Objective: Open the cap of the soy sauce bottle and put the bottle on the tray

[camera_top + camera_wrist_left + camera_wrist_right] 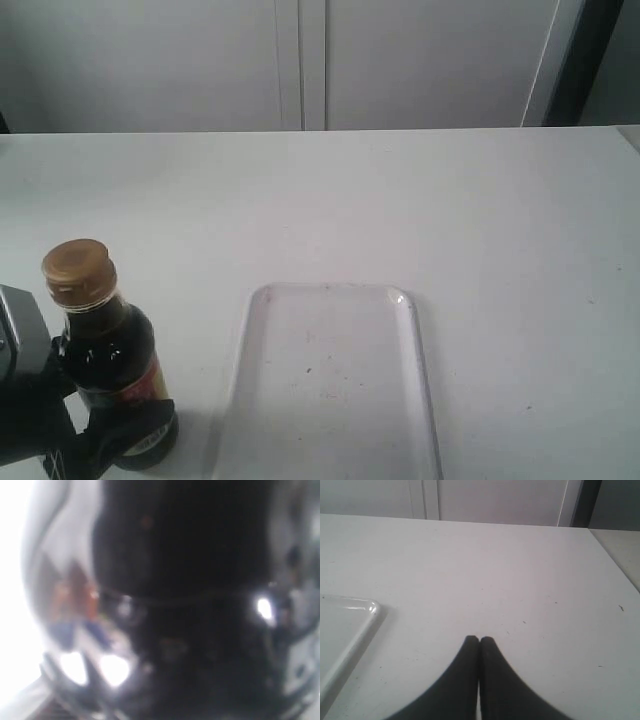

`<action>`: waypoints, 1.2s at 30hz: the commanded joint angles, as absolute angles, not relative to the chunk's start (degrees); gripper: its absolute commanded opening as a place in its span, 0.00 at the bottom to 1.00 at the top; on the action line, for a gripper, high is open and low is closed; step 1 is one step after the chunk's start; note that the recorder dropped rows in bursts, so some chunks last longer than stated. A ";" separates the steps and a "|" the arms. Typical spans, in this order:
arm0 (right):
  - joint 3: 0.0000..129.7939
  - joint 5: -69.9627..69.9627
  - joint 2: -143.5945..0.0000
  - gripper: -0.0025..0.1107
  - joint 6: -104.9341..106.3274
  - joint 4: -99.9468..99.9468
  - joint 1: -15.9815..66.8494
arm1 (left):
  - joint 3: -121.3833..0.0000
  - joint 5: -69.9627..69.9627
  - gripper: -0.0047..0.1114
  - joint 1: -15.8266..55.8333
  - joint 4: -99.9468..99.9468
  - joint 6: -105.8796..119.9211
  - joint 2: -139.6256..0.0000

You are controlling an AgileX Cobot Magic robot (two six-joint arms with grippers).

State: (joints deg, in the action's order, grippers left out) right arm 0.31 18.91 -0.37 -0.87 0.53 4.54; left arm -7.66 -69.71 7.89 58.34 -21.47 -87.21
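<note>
The soy sauce bottle stands upright at the near left of the table, dark liquid inside and its red and yellow label partly showing. The golden cap sits on its neck. My left gripper is closed around the bottle's lower body, with a black finger crossing its front. In the left wrist view the dark bottle fills the blurred picture and hides the fingers. The clear white tray lies flat just right of the bottle. My right gripper hangs shut and empty over bare table, beside the tray's corner.
The white table runs back to a pale cabinet wall. A dark upright strip stands at the back right. The table's right edge shows in the right wrist view.
</note>
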 commanded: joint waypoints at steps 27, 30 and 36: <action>16.56 -10.67 -15.28 0.02 -7.45 0.44 4.65 | -7.32 -69.53 0.04 8.14 60.17 -20.72 -87.39; 20.09 -10.41 -18.92 0.02 -7.45 1.37 4.65 | -7.32 -69.53 0.04 8.14 60.17 -20.72 -87.39; 27.34 -9.38 -28.94 0.02 -7.58 3.63 4.65 | -7.32 -69.53 0.04 8.14 60.17 -20.72 -87.39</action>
State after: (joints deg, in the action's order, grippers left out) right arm 25.65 -10.41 -25.90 -7.90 2.32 4.54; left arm -7.66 -69.91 7.89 58.86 -20.91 -87.21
